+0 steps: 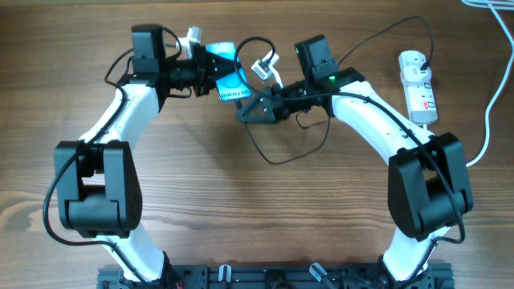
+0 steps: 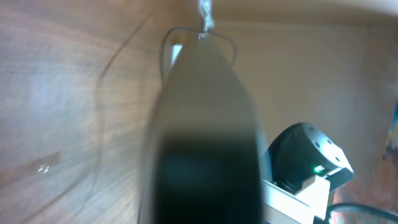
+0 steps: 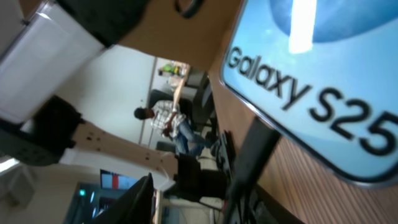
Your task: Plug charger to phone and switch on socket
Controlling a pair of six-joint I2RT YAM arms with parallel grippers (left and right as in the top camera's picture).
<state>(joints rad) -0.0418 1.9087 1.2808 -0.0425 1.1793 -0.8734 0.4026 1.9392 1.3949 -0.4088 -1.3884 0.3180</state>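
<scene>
My left gripper (image 1: 206, 71) is shut on the phone (image 1: 229, 76) and holds it above the table, teal face up, its "Galaxy S25" end toward my right gripper (image 1: 250, 106). The left wrist view shows the phone's blurred dark back (image 2: 205, 143). My right gripper is part open at the plug end of the thin black charger cable (image 1: 277, 159). In the right wrist view the plug (image 3: 252, 162) points at the phone's white-bordered end (image 3: 323, 56); I cannot tell whether it is inserted. The white socket strip (image 1: 419, 92) lies at the far right with the white adapter (image 1: 412, 60) in it.
The black cable loops on the wood below my right gripper and arcs behind the phone, with a small white tie (image 1: 264, 67) on the loop. A thick white cord (image 1: 491, 104) runs down the right edge of the table.
</scene>
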